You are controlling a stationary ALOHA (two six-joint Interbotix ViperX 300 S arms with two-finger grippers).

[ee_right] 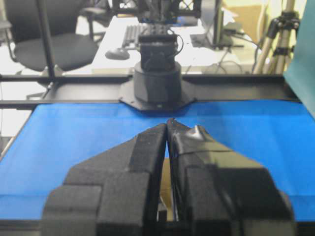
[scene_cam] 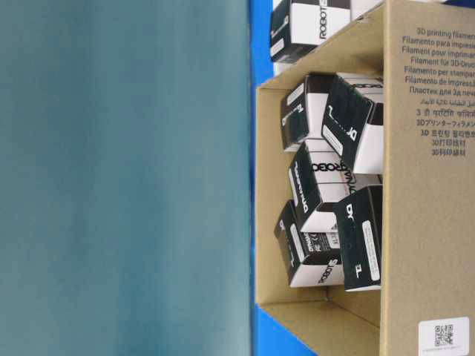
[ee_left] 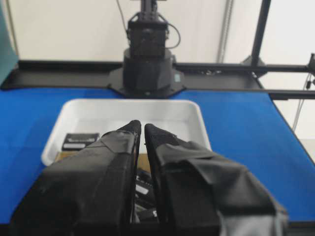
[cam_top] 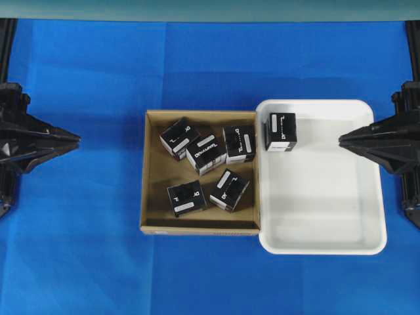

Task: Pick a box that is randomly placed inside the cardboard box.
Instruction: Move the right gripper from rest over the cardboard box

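The brown cardboard box (cam_top: 152, 172) sits in the middle of the blue table and holds several small black boxes with white labels, among them one at the back left (cam_top: 178, 138) and one at the front right (cam_top: 229, 190). The table-level view shows the same cartons (scene_cam: 319, 185) packed loosely against the box's printed wall (scene_cam: 427, 222). My left gripper (cam_top: 76, 138) rests far to the left, shut and empty, with its tips (ee_left: 142, 127) pointing toward the box. To the right, beyond the tray, my right gripper (cam_top: 342, 139) is also shut with nothing in it (ee_right: 167, 124).
A white plastic tray (cam_top: 328, 203) touches the cardboard box's right side, with one black carton (cam_top: 281, 131) in its back left corner. Blue cloth covers the table. Black frame rails run along the left and right edges.
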